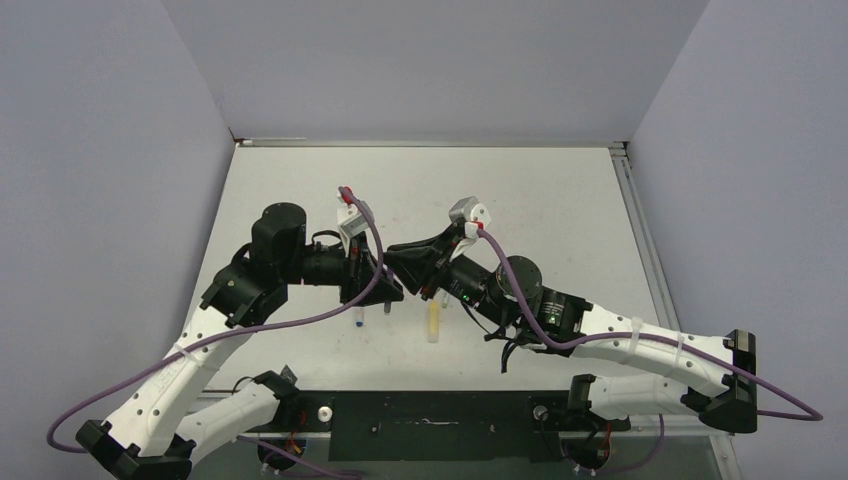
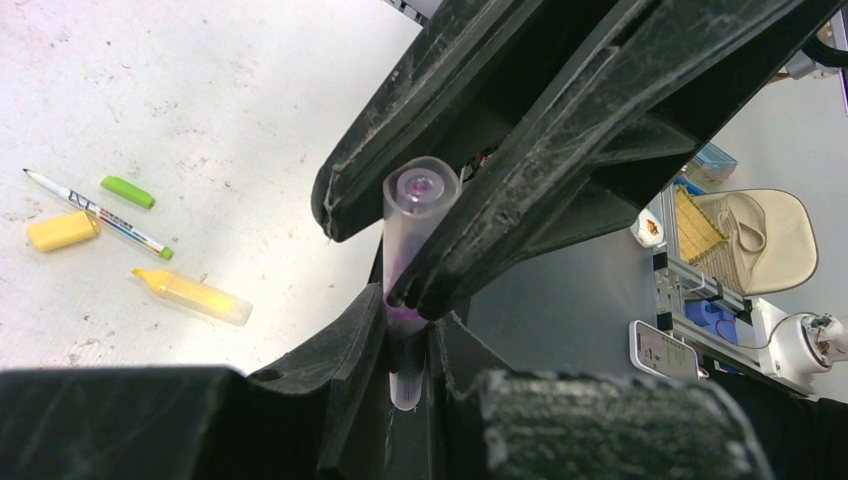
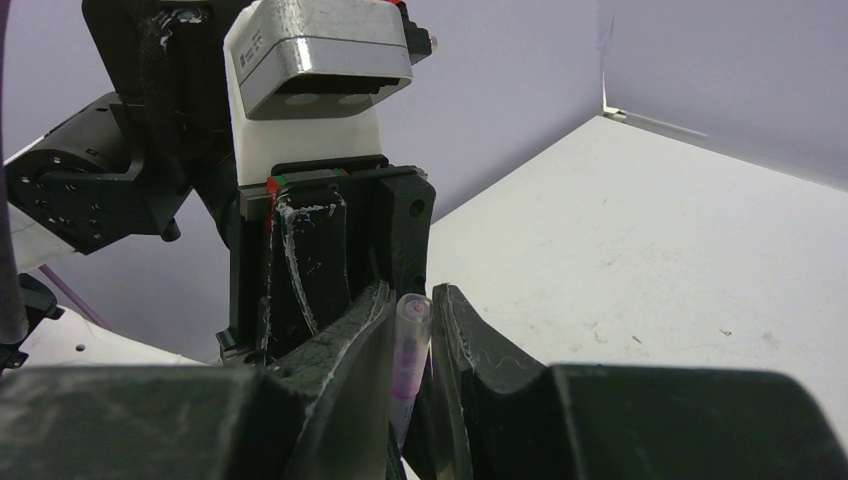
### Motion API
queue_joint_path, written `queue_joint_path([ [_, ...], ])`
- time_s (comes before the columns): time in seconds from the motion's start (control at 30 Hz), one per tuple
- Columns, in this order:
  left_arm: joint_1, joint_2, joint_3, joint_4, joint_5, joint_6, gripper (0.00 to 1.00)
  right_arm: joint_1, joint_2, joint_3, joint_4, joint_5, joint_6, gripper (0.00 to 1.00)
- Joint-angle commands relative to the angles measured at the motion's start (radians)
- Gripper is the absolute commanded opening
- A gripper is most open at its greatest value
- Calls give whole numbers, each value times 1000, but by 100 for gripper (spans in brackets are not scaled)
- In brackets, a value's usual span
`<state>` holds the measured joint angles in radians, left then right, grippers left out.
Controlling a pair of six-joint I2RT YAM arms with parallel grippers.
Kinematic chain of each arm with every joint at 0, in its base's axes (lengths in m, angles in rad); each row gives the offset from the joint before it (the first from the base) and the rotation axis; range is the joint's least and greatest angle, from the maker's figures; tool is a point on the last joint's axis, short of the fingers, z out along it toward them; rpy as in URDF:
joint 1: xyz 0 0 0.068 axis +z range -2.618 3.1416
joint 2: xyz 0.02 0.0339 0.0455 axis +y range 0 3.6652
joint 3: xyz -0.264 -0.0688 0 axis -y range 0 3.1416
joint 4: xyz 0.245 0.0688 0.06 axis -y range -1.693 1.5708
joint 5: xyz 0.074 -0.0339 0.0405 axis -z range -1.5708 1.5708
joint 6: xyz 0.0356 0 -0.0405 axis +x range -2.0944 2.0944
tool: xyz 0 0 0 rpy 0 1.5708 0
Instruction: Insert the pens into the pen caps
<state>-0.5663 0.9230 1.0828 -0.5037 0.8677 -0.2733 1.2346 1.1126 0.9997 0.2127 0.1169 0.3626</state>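
place: robot lab test cell | evidence: white surface (image 1: 540, 190) boxed by plain grey walls (image 1: 430, 60) | left arm (image 1: 190, 360), right arm (image 1: 640, 340) bolted on, cabled | cluttered racks (image 2: 705, 285) beyond

No legible text. Dark print on the barrel of the thin white pen (image 2: 97, 211), on the table (image 2: 250, 80) left of the left gripper (image 2: 405, 335), and a small mark on the camera housing (image 3: 315, 50) above the right gripper (image 3: 412, 310) cannot be read.

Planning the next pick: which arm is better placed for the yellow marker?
Right, likely: the yellow marker lies beside its wrist, right of the purple pen held by the left gripper and right gripper.
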Motion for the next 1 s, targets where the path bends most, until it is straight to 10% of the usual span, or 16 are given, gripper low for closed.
queue_joint_path([
  [0.0,41,16,192,400,-199,-21,0,112,63,-113,-445,-322,41,5],
  [0.97,45,-118,-149,396,-72,-131,0,133,111,149,-446,-90,21,7],
])
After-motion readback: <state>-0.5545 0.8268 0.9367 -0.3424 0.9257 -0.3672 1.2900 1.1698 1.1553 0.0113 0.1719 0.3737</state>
